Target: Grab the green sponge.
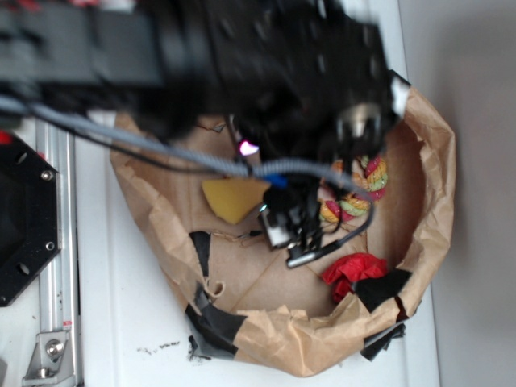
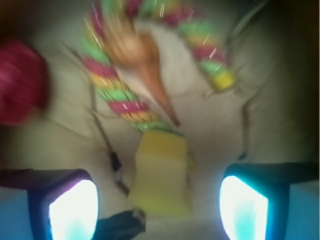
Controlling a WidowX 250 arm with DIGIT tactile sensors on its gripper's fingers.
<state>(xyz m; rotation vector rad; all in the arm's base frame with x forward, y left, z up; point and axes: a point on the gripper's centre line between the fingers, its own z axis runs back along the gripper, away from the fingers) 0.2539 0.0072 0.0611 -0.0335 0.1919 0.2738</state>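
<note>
The exterior view is pretty blurry, but the layout reads fine. At the far left there's a black octagonal plate [image 1: 20, 222] bolted next to a silver rail [image 1: 58, 242]. The arm [image 1: 201, 48] comes in from the upper left as a big dark mass and stretches across the top of the frame, then drops its wrist down into a crumpled brown paper bag [image 1: 427, 161] that is opened up like a bowl on the white table [image 1: 121, 322]. A grey cable [image 1: 161, 149] trails along under the arm.

Inside the bag, the green sponge [image 1: 232, 199], which actually looks yellow, lies on the bag's floor at about 9 o'clock from the gripper [image 1: 298, 230], just beside it. The twisted rope [image 1: 359, 189] sits at roughly 2 o'clock from the gripper, and the red wad [image 1: 353, 270] at about 4 o'clock.

In the wrist view the two fingers [image 2: 75, 210] show at the bottom corners, set wide apart, so the jaws are open and holding nothing. The sponge [image 2: 162, 175] sits between them, not touching either finger. The rope [image 2: 120, 100] arcs across at 12 o'clock beyond it, with the wad [image 2: 22, 82] off at 10 o'clock.
</note>
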